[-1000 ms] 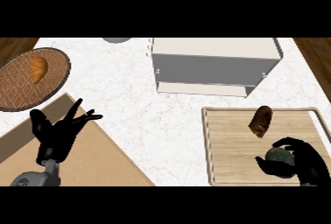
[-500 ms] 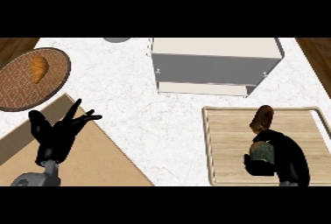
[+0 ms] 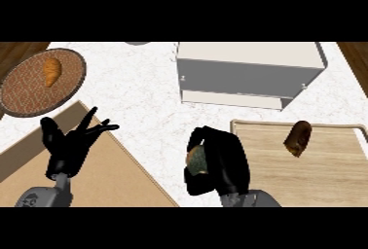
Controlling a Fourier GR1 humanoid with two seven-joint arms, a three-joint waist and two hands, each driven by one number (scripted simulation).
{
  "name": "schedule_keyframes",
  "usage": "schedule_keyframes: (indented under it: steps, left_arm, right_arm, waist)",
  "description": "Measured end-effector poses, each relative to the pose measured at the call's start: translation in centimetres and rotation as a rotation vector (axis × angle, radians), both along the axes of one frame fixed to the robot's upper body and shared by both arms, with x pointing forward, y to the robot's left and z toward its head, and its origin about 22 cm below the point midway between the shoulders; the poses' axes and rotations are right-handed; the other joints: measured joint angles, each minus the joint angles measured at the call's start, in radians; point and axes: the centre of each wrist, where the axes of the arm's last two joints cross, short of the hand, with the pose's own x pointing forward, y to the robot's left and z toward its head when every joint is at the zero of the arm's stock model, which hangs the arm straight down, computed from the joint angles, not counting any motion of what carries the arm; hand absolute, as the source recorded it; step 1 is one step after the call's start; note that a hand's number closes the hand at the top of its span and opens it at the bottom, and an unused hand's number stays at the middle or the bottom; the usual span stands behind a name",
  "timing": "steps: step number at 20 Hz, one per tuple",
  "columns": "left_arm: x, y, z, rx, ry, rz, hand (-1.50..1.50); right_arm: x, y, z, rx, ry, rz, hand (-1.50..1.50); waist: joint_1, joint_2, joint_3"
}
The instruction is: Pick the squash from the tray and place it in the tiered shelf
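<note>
Right hand point(image 3: 219, 163) curled round squash point(image 3: 197, 161), lower centre, off tray point(image 3: 316, 170) left edge. Shelf point(image 3: 248, 73) lies up-frame, slightly right of squash. Left hand point(image 3: 72, 143) relaxed, fingers spread, lower left, farther away.

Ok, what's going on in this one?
The right hand is curled round the squash, holding it over the counter just left of the wooden tray, short of the tiered shelf. A brown item lies on the tray. The left hand rests open at the lower left.
</note>
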Motion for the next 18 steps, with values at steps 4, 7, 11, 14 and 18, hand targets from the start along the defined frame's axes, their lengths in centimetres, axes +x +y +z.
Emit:
schedule_keyframes:
  steps: [4,7,11,14,18]
  left_arm:
    - [-0.3,0.6,-0.1,0.0,0.012,0.012,0.0]
    - [-0.5,0.7,-0.1,-0.001,0.013,0.019,0.0]
    - [-0.8,0.8,-0.1,0.003,0.006,0.031,0.0]
    - [-0.8,0.9,-0.1,0.001,0.011,0.032,0.0]
    - [-1.0,1.0,-0.1,0.002,0.003,0.033,0.0]
  right_arm:
    - [-1.1,2.8,5.0,0.004,-0.134,0.011,1.5]
    - [-1.7,3.6,8.4,0.016,-0.231,0.0,1.5]
    - [-1.2,3.5,13.0,0.05,-0.331,-0.022,1.5]
    - [-0.6,3.3,15.9,0.065,-0.38,-0.039,1.5]
    - [1.4,2.1,19.4,0.1,-0.403,-0.089,1.5]
  waist:
    - [-0.017,-0.005,0.001]
    - [-0.025,-0.007,0.001]
    - [-0.029,-0.007,0.0]
    - [-0.032,-0.007,0.0]
    - [-0.037,-0.005,0.0]
